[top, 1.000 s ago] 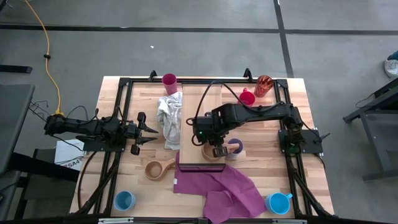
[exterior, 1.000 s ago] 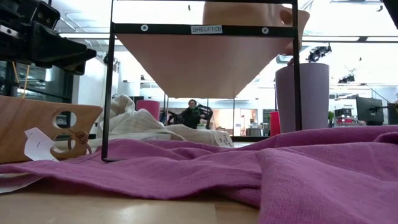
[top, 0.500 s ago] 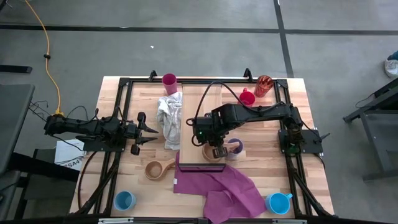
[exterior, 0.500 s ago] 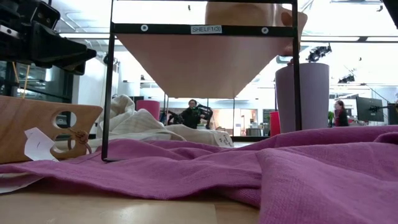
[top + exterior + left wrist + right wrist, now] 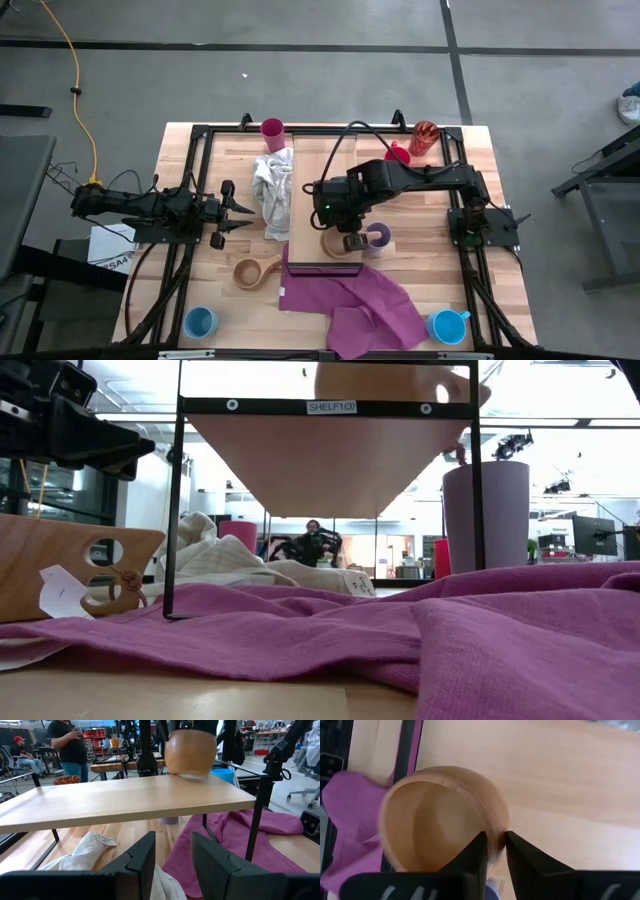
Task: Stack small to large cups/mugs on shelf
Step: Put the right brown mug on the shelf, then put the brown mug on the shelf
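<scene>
The right gripper has its fingers pinched narrowly on the rim of a round tan wooden cup, which sits on the long light-wood shelf near its dark-framed end. Since half a second ago the arm has shifted slightly and the cup looks settled, suggesting release is next. The frame label reads "SHELF1(3)". The left gripper waits open beside a crumpled white cloth.

The right gripper covers much of the wooden cup on the shelf; beside it, the lavender tumbler shows partly.
</scene>
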{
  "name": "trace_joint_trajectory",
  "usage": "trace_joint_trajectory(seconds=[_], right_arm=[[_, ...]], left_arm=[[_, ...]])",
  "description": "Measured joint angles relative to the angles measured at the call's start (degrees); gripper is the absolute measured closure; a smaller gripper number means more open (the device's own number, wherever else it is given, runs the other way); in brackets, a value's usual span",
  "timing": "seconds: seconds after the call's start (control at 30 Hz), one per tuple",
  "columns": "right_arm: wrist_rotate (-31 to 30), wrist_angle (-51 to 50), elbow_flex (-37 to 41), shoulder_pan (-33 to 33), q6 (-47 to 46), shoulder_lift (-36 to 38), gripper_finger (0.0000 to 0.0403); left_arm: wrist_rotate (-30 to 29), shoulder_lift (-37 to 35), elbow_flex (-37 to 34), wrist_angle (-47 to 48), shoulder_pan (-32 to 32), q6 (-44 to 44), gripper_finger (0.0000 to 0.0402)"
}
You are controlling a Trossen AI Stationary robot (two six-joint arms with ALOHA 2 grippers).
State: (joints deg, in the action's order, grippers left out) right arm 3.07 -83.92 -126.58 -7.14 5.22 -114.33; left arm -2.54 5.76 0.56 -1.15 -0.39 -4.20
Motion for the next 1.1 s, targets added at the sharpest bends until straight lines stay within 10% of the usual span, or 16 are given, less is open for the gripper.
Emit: trace_joint_trajectory(seconds=[1.1], right_arm=[[1.95, 5.76, -2.26, 0.04, -0.96, 0.1, 0.0328]], left_arm=[[0.01, 0.0, 0.0, 0.0, -0.02, 0.0, 0.0291]])
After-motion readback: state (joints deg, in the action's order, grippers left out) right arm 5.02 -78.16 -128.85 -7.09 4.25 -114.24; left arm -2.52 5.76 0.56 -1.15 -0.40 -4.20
